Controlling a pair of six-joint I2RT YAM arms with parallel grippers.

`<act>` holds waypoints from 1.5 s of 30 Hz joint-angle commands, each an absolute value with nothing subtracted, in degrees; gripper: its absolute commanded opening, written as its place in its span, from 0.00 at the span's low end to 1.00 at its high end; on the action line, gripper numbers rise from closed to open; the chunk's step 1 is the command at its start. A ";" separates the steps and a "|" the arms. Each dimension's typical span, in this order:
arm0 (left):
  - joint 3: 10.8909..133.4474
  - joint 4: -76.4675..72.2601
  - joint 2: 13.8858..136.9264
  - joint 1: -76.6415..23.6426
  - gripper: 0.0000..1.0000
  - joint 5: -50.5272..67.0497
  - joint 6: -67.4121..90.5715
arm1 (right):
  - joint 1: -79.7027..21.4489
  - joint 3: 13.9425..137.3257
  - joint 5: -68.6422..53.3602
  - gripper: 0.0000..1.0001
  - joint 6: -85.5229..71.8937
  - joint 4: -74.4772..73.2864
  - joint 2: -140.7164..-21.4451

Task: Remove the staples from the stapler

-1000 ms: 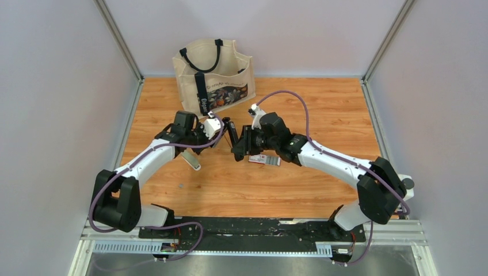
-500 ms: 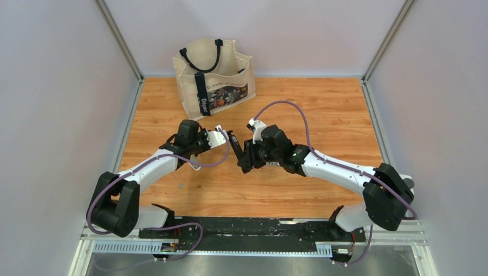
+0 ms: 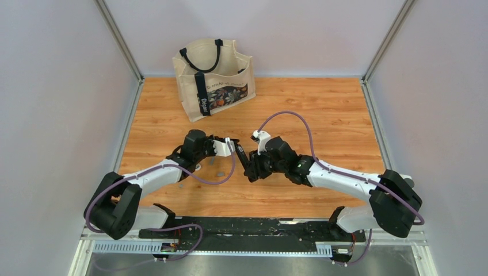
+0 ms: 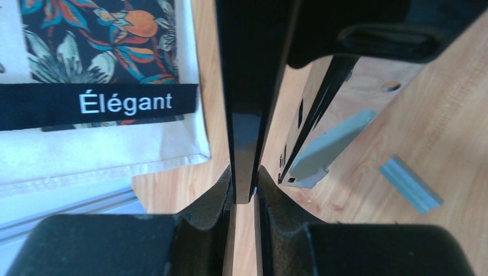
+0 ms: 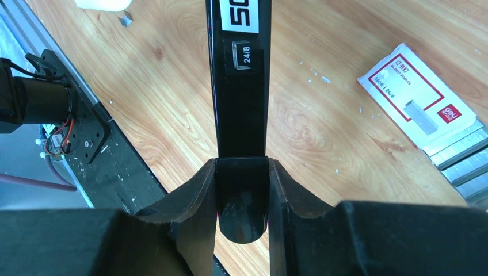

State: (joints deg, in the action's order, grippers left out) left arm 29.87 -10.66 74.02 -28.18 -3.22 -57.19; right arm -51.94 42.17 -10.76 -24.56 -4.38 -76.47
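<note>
The stapler shows here as a long black one marked "24/8", held above the wood between both grippers. My left gripper is shut on a thin black edge of it. My right gripper is shut on its rounded black end. In the left wrist view a grey metal piece shows beside the black rails. A loose grey strip of staples lies on the table next to it. More staple strips lie by the box.
A flat red-and-white staple box lies on the table right of the stapler. A cream tote bag marked "Élégant" stands at the back left. The black rail of the near table edge is close below.
My right arm has carried its end of the stapler toward the near edge and lower over the table. Both grips hold as before.
</note>
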 commanded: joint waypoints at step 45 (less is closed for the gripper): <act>57.84 36.56 61.70 -1.32 0.52 38.14 -13.62 | -49.22 109.75 -0.79 0.00 -3.52 -40.40 -122.32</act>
